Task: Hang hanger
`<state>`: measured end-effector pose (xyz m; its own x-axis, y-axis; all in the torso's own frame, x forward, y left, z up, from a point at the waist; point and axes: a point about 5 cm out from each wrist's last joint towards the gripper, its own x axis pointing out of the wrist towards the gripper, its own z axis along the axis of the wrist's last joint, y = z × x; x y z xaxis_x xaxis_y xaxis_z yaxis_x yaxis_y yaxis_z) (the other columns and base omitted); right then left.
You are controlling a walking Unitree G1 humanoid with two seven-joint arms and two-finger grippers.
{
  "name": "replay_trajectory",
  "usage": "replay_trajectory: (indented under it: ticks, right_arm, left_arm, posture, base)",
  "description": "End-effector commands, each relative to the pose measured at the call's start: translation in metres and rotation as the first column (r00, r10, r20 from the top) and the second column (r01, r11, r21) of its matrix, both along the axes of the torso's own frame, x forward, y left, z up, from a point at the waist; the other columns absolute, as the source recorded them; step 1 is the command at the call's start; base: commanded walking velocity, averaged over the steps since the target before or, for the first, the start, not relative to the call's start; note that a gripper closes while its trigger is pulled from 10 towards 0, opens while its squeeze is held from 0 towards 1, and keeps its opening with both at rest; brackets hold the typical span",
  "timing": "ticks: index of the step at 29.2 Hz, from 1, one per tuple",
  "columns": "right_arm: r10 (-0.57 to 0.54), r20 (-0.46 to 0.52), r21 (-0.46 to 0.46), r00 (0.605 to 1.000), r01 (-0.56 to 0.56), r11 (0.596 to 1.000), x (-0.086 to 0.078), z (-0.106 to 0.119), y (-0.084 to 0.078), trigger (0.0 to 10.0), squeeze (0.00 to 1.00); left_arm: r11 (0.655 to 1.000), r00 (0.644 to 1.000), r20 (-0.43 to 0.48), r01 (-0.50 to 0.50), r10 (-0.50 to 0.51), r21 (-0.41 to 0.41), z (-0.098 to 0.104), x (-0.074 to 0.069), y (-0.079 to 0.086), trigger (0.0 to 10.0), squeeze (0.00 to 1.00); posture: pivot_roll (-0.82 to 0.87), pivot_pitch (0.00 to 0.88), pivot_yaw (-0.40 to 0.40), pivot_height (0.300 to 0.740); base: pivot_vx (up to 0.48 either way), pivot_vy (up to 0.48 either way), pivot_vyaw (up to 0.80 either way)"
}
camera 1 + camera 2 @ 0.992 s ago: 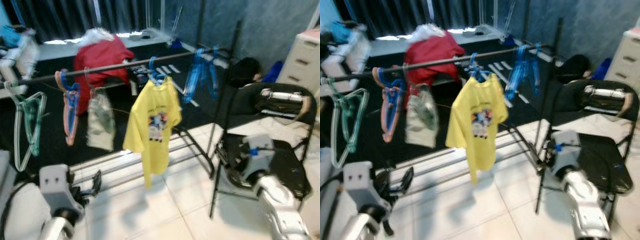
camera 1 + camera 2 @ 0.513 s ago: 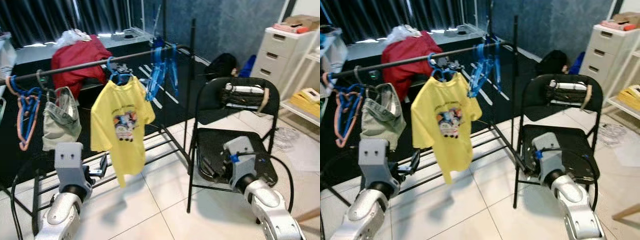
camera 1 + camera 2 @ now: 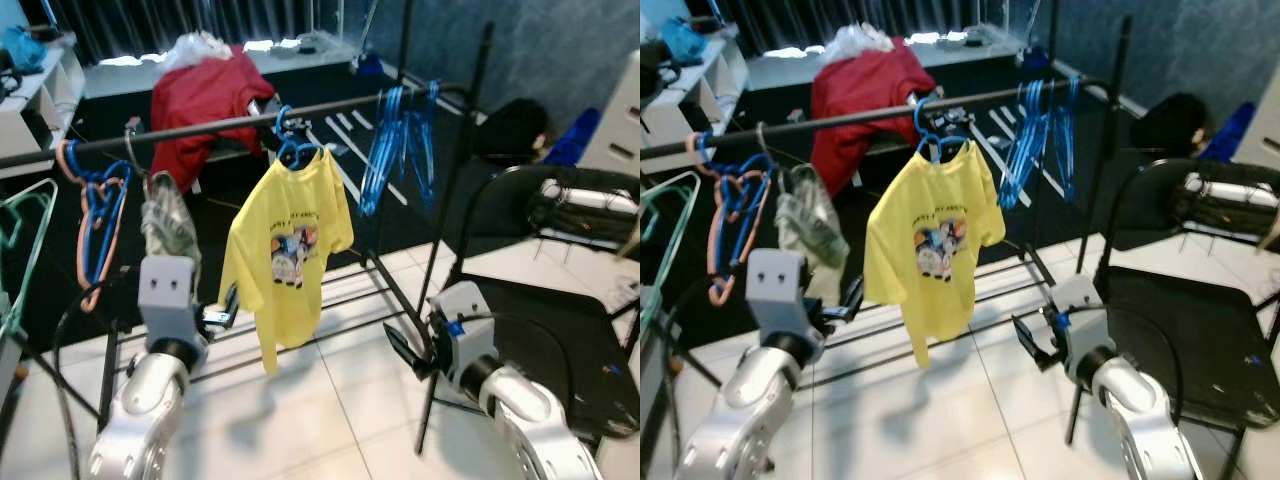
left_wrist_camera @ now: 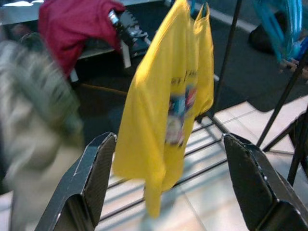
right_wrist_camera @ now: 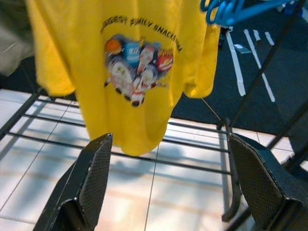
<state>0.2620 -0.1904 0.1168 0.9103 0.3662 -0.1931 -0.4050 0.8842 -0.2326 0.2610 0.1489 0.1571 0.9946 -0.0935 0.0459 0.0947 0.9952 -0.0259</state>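
The left [image 4: 166,185] hand has risen and the right [image 5: 175,180] has come down, both spread wide, empty.

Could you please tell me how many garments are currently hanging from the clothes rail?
2: the yellow T-shirt on a blue hanger near the middle of the rail, and a grey-green garment further toward the robot's left. The red cloth lies behind, apparently off the rail.

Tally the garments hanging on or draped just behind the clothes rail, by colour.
Yellow T-shirt: 1
Grey-green garment: 1
Red garment: 1
Total: 3
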Motion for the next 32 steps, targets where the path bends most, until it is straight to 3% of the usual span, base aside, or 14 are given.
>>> replay_trajectory:
  ticks: [1,7,8,10,12,14,16,19,21,26,32]
  right_arm:
    - [0.017,0.009,-0.009,1.0,-0.017,1.0,0.001,0.002,0.006,10.0,0.0]
    - [0.013,-0.001,-0.005,1.0,-0.013,1.0,0.001,0.002,0.006,10.0,0.0]
    - [0.015,-0.005,-0.004,1.0,-0.015,1.0,0.001,0.002,0.006,10.0,0.0]
    - [0.015,-0.005,-0.004,1.0,-0.015,1.0,0.001,0.002,0.006,10.0,0.0]
    - [0.018,-0.012,-0.002,1.0,-0.018,1.0,0.0,0.002,0.006,10.0,0.0]
    - [0.019,-0.015,-0.001,1.0,-0.019,1.0,-0.001,0.002,0.007,10.0,0.0]
    - [0.019,-0.015,-0.001,1.0,-0.019,1.0,-0.001,0.002,0.007,10.0,0.0]
    - [0.02,-0.021,0.004,1.0,-0.02,1.0,-0.001,0.003,0.007,10.0,0.0]
    - [0.02,-0.021,0.004,1.0,-0.02,1.0,-0.001,0.003,0.007,10.0,0.0]
    - [0.019,-0.026,0.008,0.999,-0.019,1.0,-0.001,0.003,0.007,10.0,0.0]
    - [0.016,-0.034,0.015,0.999,-0.016,1.0,-0.002,0.004,0.007,10.0,0.0]
  left_arm:
    - [1.0,1.0,-0.012,-0.013,0.013,0.021,-0.003,-0.002,0.006,10.0,0.0]
    - [0.998,1.0,0.02,0.016,-0.017,0.068,0.002,-0.001,-0.001,10.0,0.0]
    - [0.993,0.998,0.052,-0.045,0.04,0.108,0.009,0.002,0.005,10.0,0.0]
    - [0.993,0.998,0.052,-0.045,0.04,0.108,0.009,0.002,0.005,10.0,0.0]
    - [0.974,0.984,0.1,-0.161,0.146,0.158,0.02,0.004,0.017,10.0,0.0]
    - [0.961,0.975,0.112,-0.212,0.194,0.176,0.023,0.003,0.023,10.0,0.0]
    - [0.961,0.975,0.112,-0.212,0.194,0.176,0.023,0.003,0.023,10.0,0.0]
    - [0.931,0.956,0.117,-0.289,0.269,0.221,0.021,-0.001,0.031,10.0,0.0]
    - [0.931,0.956,0.117,-0.289,0.269,0.221,0.021,-0.001,0.031,10.0,0.0]
    - [0.878,0.921,0.109,-0.39,0.374,0.279,0.018,-0.011,0.043,10.0,0.0]
    - [0.871,0.923,0.055,-0.379,0.382,0.312,0.009,-0.026,0.049,10.0,0.0]
  posture:
    - [-0.13,0.0,0.021,0.74]
    - [-0.13,0.0,0.021,0.74]
    - [-0.13,0.0,0.021,0.74]
    - [-0.13,0.0,0.021,0.74]
    - [-0.13,0.0,0.023,0.74]
    - [-0.13,0.0,0.025,0.74]
    - [-0.13,0.0,0.025,0.74]
    - [-0.13,0.0,0.025,0.74]
    - [-0.13,0.0,0.025,0.74]
    - [-0.13,0.0,0.03,0.74]
    - [-0.12,0.0,0.033,0.74]
  base:
    - [0.48,0.0,0.0]
    - [0.48,0.0,0.0]
    - [0.48,0.0,0.0]
    - [0.48,0.0,0.0]
    - [0.24,0.0,0.0]
    - [0.0,0.0,0.0]
    - [0.0,0.0,0.0]
    - [0.0,0.0,0.0]
    - [0.0,0.0,0.0]
    - [0.0,0.0,0.0]
    - [0.0,0.0,0.0]
